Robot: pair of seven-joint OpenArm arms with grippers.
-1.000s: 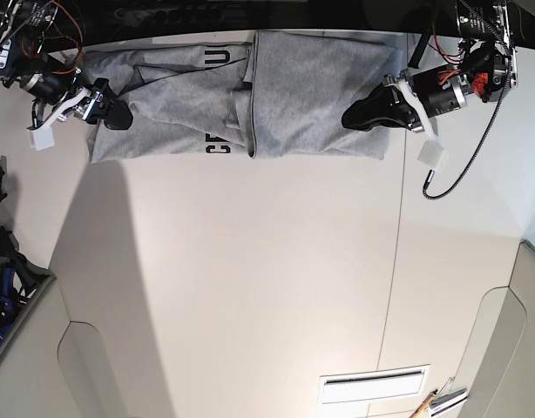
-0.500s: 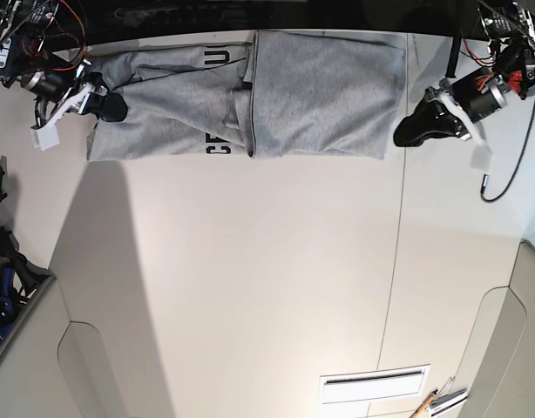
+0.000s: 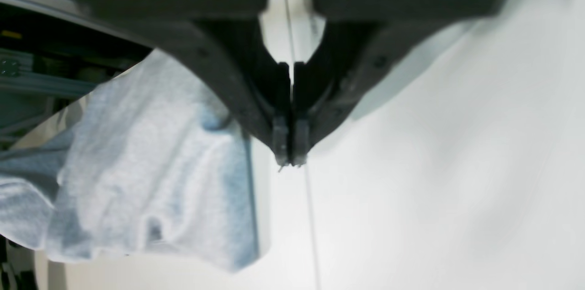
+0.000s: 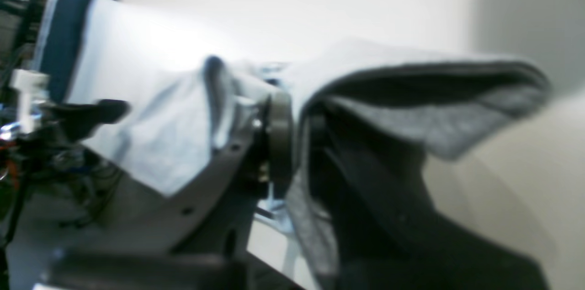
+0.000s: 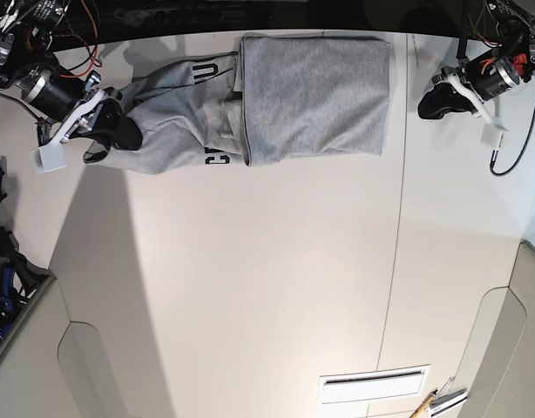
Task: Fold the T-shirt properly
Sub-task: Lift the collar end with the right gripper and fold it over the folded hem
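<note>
The heather-grey T-shirt (image 5: 311, 96) lies partly folded at the far edge of the white table (image 5: 250, 287), with black lettering (image 5: 217, 155) showing on its left half. My right gripper (image 5: 124, 135) is at the shirt's left end, shut on a bunched edge of fabric. The right wrist view shows grey T-shirt cloth (image 4: 411, 98) pinched in that right gripper (image 4: 297, 143) and draped over one finger. My left gripper (image 5: 429, 103) sits off the shirt's right edge, clear of the cloth. In the left wrist view the left gripper (image 3: 290, 157) is shut on nothing, and the T-shirt (image 3: 151, 175) lies to its left.
A thin seam (image 5: 396, 261) runs down the table right of centre. A white slotted plate (image 5: 374, 383) and some tools (image 5: 442, 402) lie at the near edge. Dark equipment (image 5: 6, 270) sits at the left border. A cable (image 5: 511, 148) hangs off the left arm.
My right gripper has shut on the shirt's left edge and lifted it, bunching the cloth. My left gripper has left the shirt and moved right and towards the table's far edge.
</note>
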